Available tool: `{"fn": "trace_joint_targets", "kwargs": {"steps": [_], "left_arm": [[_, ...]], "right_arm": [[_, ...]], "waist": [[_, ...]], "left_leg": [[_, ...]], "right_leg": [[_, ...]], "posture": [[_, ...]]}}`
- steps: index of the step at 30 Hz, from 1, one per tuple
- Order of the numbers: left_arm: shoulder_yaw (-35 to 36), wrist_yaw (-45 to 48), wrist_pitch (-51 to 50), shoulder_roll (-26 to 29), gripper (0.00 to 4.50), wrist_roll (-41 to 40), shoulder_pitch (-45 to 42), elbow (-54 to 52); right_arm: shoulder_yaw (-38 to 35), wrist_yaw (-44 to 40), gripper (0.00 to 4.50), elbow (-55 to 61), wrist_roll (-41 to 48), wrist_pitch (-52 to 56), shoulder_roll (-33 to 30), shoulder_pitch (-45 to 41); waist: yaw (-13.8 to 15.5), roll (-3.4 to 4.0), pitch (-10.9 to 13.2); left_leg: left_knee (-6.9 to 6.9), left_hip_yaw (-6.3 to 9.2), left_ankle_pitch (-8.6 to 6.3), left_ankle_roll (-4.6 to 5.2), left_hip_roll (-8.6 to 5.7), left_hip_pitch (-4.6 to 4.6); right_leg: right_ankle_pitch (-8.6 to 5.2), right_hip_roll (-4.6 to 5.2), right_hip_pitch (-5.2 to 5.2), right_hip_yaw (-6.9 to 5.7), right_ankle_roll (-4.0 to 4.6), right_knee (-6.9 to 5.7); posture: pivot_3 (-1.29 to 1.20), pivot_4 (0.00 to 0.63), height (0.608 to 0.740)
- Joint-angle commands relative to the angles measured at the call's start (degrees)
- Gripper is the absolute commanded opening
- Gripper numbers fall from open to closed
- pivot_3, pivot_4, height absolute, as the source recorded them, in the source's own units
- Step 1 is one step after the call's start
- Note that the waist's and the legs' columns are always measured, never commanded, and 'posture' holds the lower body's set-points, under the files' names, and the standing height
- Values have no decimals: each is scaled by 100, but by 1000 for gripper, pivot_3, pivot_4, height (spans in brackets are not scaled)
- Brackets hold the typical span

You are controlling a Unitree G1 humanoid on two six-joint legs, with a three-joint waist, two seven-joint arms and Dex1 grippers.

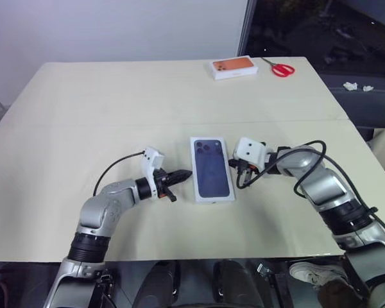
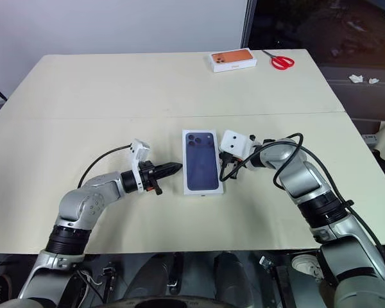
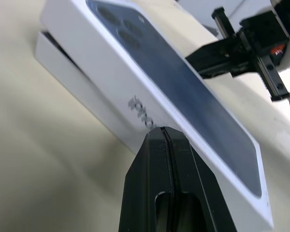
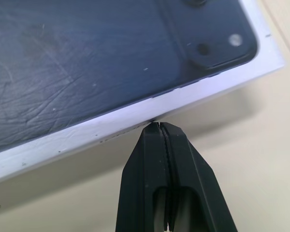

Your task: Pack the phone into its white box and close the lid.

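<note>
The lid (image 1: 212, 168), white with a dark blue phone picture on top, lies over the white box (image 3: 63, 65) at the table's middle front. In the left wrist view the box's base shows under the lid, with a dark gap at one end. My left gripper (image 1: 183, 174) is shut, its tip at the lid's left side wall (image 3: 135, 104). From the other side, my right gripper (image 1: 239, 168) is shut too, and its tip (image 4: 157, 126) touches the lid's right edge. The phone is hidden.
Another white box with an orange phone picture (image 1: 233, 67) and red scissors (image 1: 281, 68) lie at the table's far right. A seam (image 1: 115, 123) runs across the beige table. Black cables loop off both wrists.
</note>
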State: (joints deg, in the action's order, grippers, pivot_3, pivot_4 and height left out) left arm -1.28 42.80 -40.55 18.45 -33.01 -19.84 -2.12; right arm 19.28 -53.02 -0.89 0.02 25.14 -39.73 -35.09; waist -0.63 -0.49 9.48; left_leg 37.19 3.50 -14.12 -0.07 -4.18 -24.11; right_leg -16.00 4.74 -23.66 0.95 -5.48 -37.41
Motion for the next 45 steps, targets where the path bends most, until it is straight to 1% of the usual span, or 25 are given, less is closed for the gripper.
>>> {"fn": "trace_joint_targets", "kwargs": {"steps": [1,8,12,16,18,21,25,28,30,32,35,38,40,45], "left_arm": [[85,-23,-15,-36,0,-76,-132,-13],[179,-49,-38,-26,0,-91,-139,62],[216,-143,114,-56,0,4,-154,123],[460,-301,219,8,0,-37,-260,11],[539,-358,149,21,0,-114,-403,-91],[630,-446,-21,-130,0,-350,-741,-172],[481,-488,43,-320,0,-244,-979,71],[223,-464,201,-487,0,-2,-1073,373],[-2,-405,310,-500,0,240,-1086,600],[-148,-415,353,-491,0,431,-1116,802],[-248,-392,518,-506,0,623,-1140,972],[-380,-481,671,-532,0,943,-1229,1434],[-425,-482,712,-534,0,1048,-1242,1526],[-332,-498,681,-573,0,1041,-1216,1489]], "right_arm": [[-111,-17,29,73,-120,-82,24,-237],[-118,-34,29,-26,-191,-58,92,-250],[-106,118,29,-218,-334,-55,184,-334],[-330,366,29,-501,-411,-177,235,-544],[-576,490,29,-631,-248,-152,330,-712],[-1017,513,29,-621,230,133,637,-979],[-1144,371,29,-492,524,342,834,-1022],[-895,147,29,-179,553,359,790,-718],[-596,109,29,-61,286,207,677,-479],[-418,163,29,-73,71,90,608,-348],[-355,274,29,-159,-78,38,620,-306],[-8,613,29,-357,-596,77,737,-265],[47,631,29,-332,-656,78,778,-229],[-2,625,29,-350,-653,142,810,-260]], "waist": [[1,0,0],[-1,0,0],[0,0,0],[-2,0,0],[0,0,0],[5,-1,0],[3,-3,-2],[6,-3,-2],[1,-3,-2],[-2,-3,-2],[-5,-3,-3],[-2,-8,-9],[-3,-11,-12],[-3,-12,-12]], "left_leg": [[0,0,0,-1,0,0],[1,0,1,-3,0,1],[1,-1,2,-3,0,1],[1,-1,3,-5,0,1],[1,-1,6,-10,0,1],[2,-2,7,-11,-1,1],[3,-1,7,-12,-2,1],[4,-2,7,-12,-2,1],[4,-2,7,-11,-2,1],[5,-2,7,-11,-2,1],[4,-6,9,-14,-3,5],[3,-4,9,-15,-2,22],[-3,-4,9,-14,-2,50],[-5,-5,8,-14,-3,53]], "right_leg": [[0,-1,0,0,0,0],[0,-1,0,1,0,-2],[0,-1,0,1,0,-3],[0,-1,-2,2,0,-5],[0,-1,-2,2,0,-5],[0,-1,-1,2,0,-6],[0,-2,1,1,0,-5],[0,-3,1,1,0,-5],[0,-4,1,1,-1,-6],[0,-6,1,1,-1,-8],[0,-6,-2,2,-1,-15],[0,-7,13,2,-1,-14],[0,-7,41,0,0,-9],[0,-6,43,4,0,-8]], "posture": [[0,150,740],[0,150,740],[0,150,740],[0,150,740],[0,150,740],[0,150,740],[0,150,740],[0,150,740],[0,150,740],[0,150,740],[0,150,740],[0,150,740],[0,150,740],[0,150,740]]}}
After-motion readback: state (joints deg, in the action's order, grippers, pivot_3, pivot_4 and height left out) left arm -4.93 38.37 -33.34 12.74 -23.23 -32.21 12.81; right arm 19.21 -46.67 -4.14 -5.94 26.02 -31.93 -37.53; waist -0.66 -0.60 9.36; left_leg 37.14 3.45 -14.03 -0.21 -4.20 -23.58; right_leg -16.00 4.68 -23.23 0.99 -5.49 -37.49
